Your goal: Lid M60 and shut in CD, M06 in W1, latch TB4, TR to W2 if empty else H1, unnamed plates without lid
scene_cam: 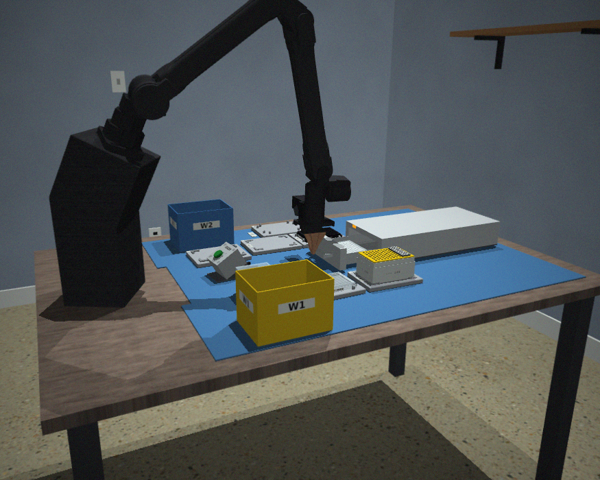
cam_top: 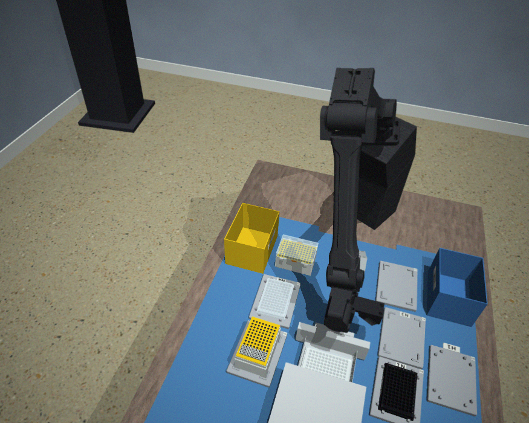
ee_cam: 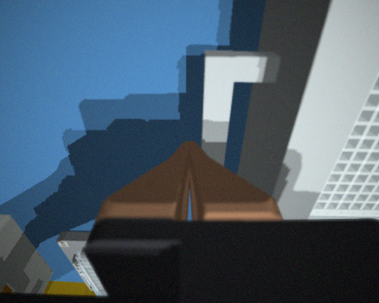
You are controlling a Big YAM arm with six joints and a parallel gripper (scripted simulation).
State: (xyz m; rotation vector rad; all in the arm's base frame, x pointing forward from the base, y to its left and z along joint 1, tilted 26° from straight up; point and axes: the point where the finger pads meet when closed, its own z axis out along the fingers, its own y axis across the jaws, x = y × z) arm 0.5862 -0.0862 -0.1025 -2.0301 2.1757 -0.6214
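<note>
The gripper [ee_cam: 189, 173] is pinched closed and empty, right at the CD drawer front [cam_top: 332, 339]. The drawer should slide easily; it's rigid, so push mid-front. The white plate [cam_top: 326, 362] sits inside it.

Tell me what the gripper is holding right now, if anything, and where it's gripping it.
Nothing. The gripper is shut with nothing between its fingers, beside the drawer front.
</note>
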